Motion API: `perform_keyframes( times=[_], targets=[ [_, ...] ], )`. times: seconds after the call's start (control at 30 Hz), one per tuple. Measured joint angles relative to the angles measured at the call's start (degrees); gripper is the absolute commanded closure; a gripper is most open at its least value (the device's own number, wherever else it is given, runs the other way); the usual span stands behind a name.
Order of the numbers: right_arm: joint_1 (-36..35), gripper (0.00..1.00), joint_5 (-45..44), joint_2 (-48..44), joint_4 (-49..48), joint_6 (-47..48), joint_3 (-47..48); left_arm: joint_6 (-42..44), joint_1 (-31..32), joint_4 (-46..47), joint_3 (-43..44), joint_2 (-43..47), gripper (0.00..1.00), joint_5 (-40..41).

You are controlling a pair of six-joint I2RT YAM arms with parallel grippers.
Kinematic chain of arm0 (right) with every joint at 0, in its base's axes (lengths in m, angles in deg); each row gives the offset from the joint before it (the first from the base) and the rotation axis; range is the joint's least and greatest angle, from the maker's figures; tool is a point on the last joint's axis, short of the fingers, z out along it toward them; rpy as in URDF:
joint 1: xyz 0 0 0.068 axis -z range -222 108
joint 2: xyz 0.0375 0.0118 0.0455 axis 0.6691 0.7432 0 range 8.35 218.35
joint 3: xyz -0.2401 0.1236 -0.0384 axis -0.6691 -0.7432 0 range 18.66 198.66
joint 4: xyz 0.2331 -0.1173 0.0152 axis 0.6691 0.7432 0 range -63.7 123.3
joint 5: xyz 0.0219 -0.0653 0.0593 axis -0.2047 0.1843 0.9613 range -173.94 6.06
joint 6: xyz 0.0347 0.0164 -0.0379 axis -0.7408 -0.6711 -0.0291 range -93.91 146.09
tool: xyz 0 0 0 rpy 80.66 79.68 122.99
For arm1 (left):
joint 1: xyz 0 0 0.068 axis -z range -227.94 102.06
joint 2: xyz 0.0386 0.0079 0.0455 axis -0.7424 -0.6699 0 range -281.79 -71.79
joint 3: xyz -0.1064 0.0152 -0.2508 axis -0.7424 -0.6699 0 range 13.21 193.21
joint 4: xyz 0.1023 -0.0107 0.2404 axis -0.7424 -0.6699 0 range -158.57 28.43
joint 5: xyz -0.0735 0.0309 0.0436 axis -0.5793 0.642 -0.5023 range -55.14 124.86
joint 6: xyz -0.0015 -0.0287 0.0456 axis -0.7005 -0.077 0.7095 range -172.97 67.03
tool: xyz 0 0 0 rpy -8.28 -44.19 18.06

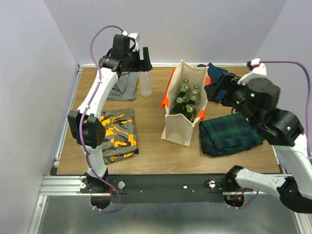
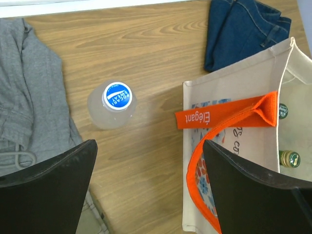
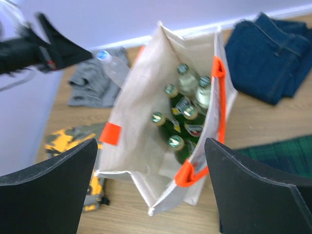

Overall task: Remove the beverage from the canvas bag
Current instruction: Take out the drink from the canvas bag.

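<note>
— Where are the green bottles [image 1: 180,101]?
— Standing inside the canvas bag [image 1: 178,129]. The left claw [image 1: 145,58], at the bag's 11 o'clock, is spread wide. The right claw [image 1: 215,90], at 2 o'clock, is too.

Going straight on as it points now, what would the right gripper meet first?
Probably the green bottles standing in the open canvas bag; the right gripper aims into its mouth, though depth is unclear.

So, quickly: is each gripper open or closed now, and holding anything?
Left gripper: open, holding nothing.
Right gripper: open, holding nothing.
</note>
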Motion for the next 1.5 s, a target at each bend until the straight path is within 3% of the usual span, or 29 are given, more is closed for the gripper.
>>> perform_keyframes(
  times=[0.23,0.5,0.7,1.07,1.23,1.5],
  targets=[
    [0.0,0.0,-5.6,5.6,8.0,-2.2,1.2,2.0,0.0,-3.6,-1.0,1.7,0.01,-0.6],
    [0.0,0.0,-10.3,12.4,16.5,-7.8,12.2,1.4,-0.5,5.4,-15.9,18.5,0.01,-7.7],
    [0.0,0.0,-10.9,12.5,16.6,-7.6,10.3,-0.7,-1.9,6.9,-12.8,20.3,0.01,-14.5],
    [0.0,0.02,-15.1,9.3,15.6,-6.1,0.7,-2.3,-1.4,8.6,-22.4,26.6,0.01,-16.6],
    [0.0,0.07,-12.8,9.5,15.1,-6.6,-2.9,-1.4,3.3,9.3,-25.5,31.6,0.01,-14.6],
    [0.0,0.09,-5.9,4.9,10.7,-8.2,-12.6,2.3,17.2,9.0,-27.7,34.2,0.01,-2.4]
  ],
)
